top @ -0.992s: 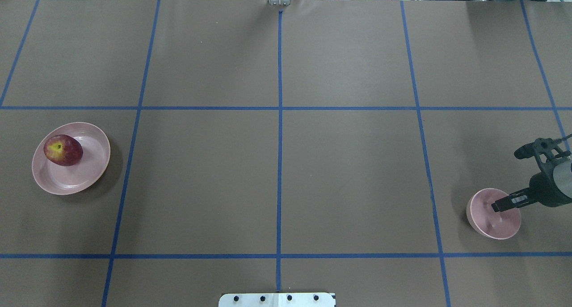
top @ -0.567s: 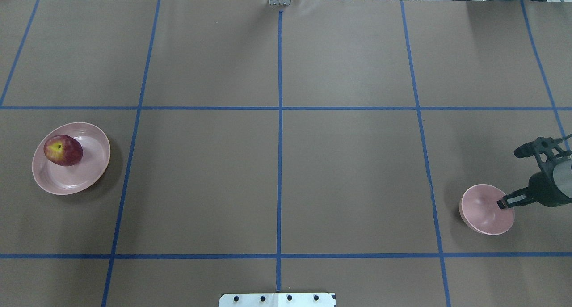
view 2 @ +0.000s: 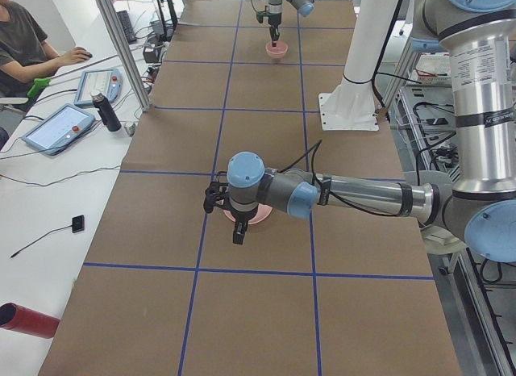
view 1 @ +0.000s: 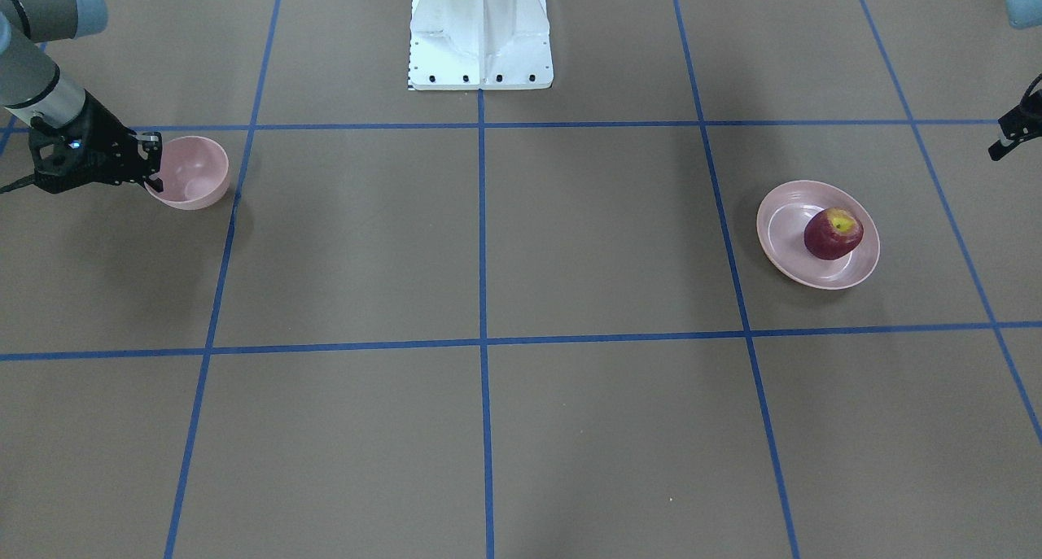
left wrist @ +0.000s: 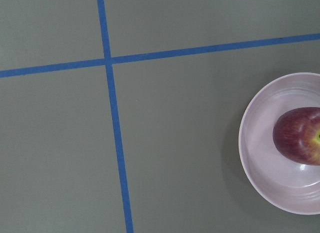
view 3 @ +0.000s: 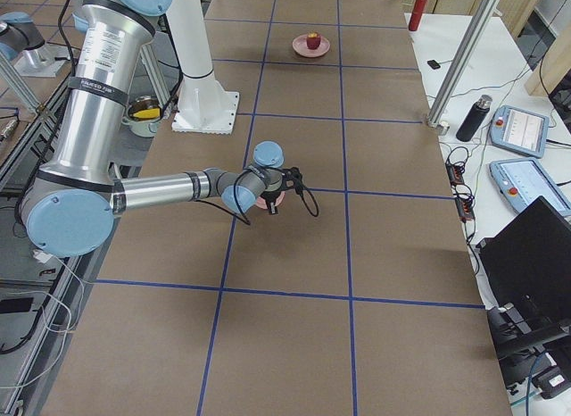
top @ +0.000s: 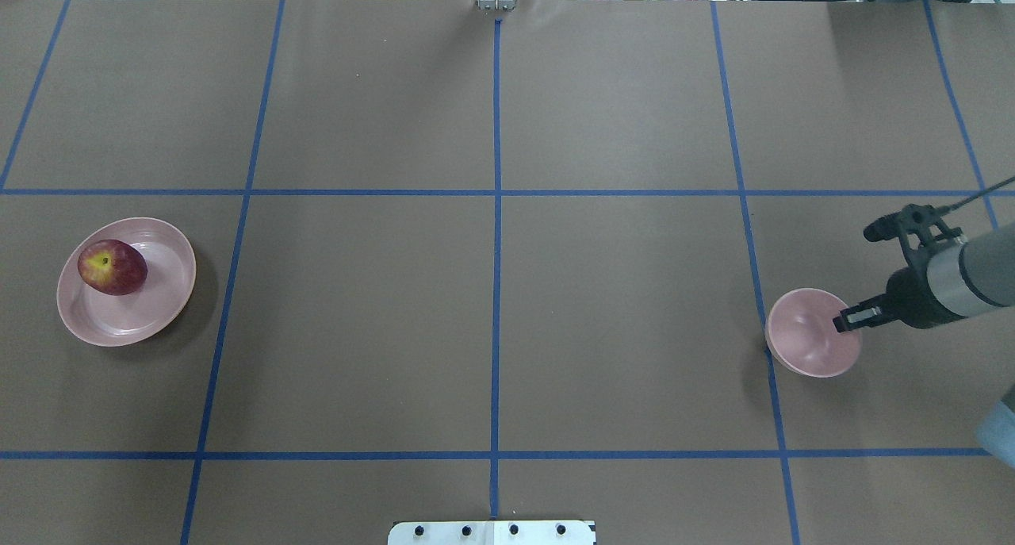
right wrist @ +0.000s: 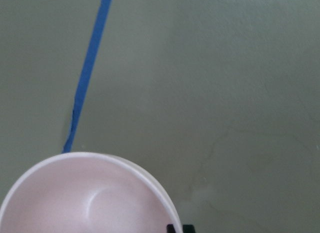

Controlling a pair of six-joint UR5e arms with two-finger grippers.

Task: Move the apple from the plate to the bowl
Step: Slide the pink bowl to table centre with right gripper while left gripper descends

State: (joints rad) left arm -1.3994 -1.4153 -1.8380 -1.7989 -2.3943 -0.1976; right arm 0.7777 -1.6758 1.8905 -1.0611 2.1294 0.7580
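here we count one apple, one plate, one bowl, two arms and two tools on a single brown counter. the overhead view shows the counter ruled by blue tape lines, five running away from the robot and two running across.

the apple lies on the plate, off centre and close to the rim, with its yellow-green patch turned upward. plate and apple sit at the robot's left end of the counter, well apart from the bowl at the right end.

the right tool is closed narrow on the bowl's rim, one finger inside and one outside, as the right wrist view shows at its lower edge. the bowl hangs tilted in that grip, its far edge over a tape line, and we see nothing inside it.

the left tool hangs above the plate in the left-end view, hiding the apple there. we cannot tell whether its fingers stand wide or narrow. the left wrist view shows plate and apple at its right edge.

one white base plate marks the robot's foot.
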